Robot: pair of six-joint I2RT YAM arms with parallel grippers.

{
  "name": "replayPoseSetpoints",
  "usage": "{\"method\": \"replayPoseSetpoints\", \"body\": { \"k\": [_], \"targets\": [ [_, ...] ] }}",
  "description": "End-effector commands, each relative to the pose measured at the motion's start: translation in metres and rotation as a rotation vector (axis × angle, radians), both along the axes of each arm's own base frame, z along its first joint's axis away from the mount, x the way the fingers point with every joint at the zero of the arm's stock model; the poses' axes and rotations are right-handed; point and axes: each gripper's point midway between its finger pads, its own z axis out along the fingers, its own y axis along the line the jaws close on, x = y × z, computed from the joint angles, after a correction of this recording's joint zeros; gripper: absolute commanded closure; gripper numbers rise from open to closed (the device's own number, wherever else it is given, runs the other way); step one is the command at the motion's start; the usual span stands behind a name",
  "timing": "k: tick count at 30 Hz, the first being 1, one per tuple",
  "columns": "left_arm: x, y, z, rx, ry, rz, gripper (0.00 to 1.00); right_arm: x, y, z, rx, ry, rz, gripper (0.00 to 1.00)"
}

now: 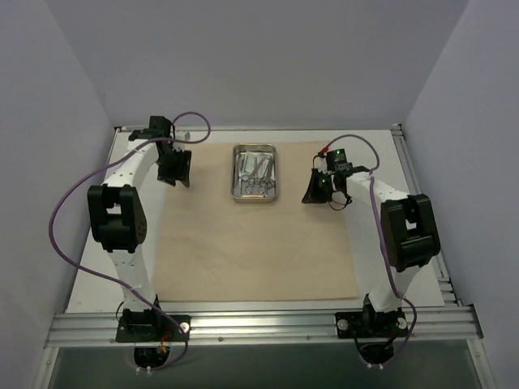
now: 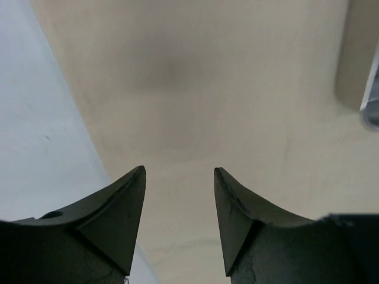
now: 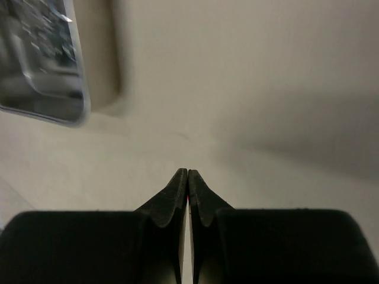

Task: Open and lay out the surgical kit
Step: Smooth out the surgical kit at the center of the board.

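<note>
**Two grippers [image 1: 174, 168] [image 1: 318, 188] flanking the tray on the spread wrap**

The beige cloth wrap [image 1: 251, 251] is lying flat on the table [image 1: 97, 284], so the unfolding looks done. The steel tray [image 1: 236, 174] is sitting mid-way along the cloth's far edge, with the clamps [image 1: 258, 172] inside, not yet laid out. The left gripper [image 2: 179, 171] is hanging spread near the far-left corner. The right gripper [image 3: 188, 171] is pressed together, empty, near the far-right corner.

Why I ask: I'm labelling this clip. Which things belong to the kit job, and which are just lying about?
Job: beige cloth wrap, spread flat; steel tray on it; scissor-handled clamps in the tray.
Not the job: purple cables on the arms; aluminium rail at the near edge.
</note>
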Motion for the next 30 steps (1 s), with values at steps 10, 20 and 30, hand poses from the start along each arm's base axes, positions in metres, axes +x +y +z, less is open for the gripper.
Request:
{"method": "replayPoseSetpoints", "body": {
  "k": [10, 20, 30],
  "targets": [
    [-0.116, 0.065, -0.098, 0.511, 0.227, -0.217, 0.43, -0.120, -0.087, -0.092, -0.235, 0.440, -0.334, 1.00],
    [-0.099, 0.024, -0.034, 0.299, -0.003, -0.236, 0.37, -0.089, -0.061, -0.011, -0.295, 0.141, -0.167, 1.00],
    [-0.158, 0.013, -0.055, 0.269, 0.067, -0.335, 0.36, -0.117, 0.081, 0.013, -0.043, -0.063, 0.260, 1.00]
  ]
}}
